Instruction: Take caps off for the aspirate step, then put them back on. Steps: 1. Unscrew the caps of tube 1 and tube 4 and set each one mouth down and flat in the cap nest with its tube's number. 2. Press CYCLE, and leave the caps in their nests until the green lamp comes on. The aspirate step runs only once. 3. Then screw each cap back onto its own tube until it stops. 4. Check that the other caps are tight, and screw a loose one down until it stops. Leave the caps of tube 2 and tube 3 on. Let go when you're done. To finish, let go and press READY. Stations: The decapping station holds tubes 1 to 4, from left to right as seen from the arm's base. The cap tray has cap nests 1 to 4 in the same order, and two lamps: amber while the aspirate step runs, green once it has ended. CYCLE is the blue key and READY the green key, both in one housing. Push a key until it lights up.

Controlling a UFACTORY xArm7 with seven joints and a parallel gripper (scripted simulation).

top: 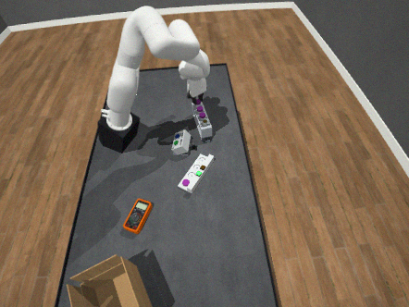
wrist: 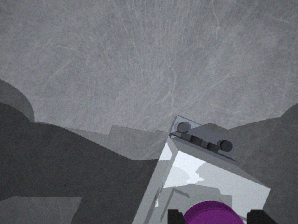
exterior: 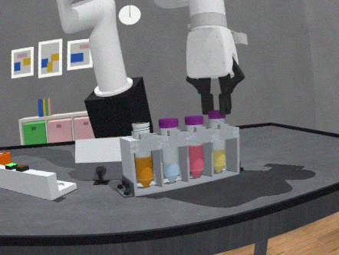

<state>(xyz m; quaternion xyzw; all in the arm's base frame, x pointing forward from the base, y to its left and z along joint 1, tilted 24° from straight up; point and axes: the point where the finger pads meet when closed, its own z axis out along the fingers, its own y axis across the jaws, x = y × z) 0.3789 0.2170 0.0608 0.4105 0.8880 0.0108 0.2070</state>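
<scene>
The white tube rack (exterior: 230,134) (top: 205,131) (wrist: 220,175) holds four tubes. My gripper (exterior: 215,110) (top: 197,97) (wrist: 212,219) is shut on a purple cap (exterior: 216,114) (wrist: 210,211) and holds it on the mouth of the yellow tube (exterior: 218,159) at the rack's end farthest from the cap tray. The red tube (exterior: 195,158) and the pale blue tube (exterior: 171,169) wear purple caps. The orange tube (exterior: 143,169) at the other end stands open. A second purple cap (top: 185,182) lies in the end nest of the cap tray (top: 206,159) (exterior: 34,182). The tray's green lamp (top: 199,173) (exterior: 11,166) is lit.
The key housing (top: 183,147) with its blue key (top: 177,137) and green key (top: 175,143) stands left of the rack. An orange multimeter (top: 138,215) and an open cardboard box (top: 108,282) lie further down the dark mat.
</scene>
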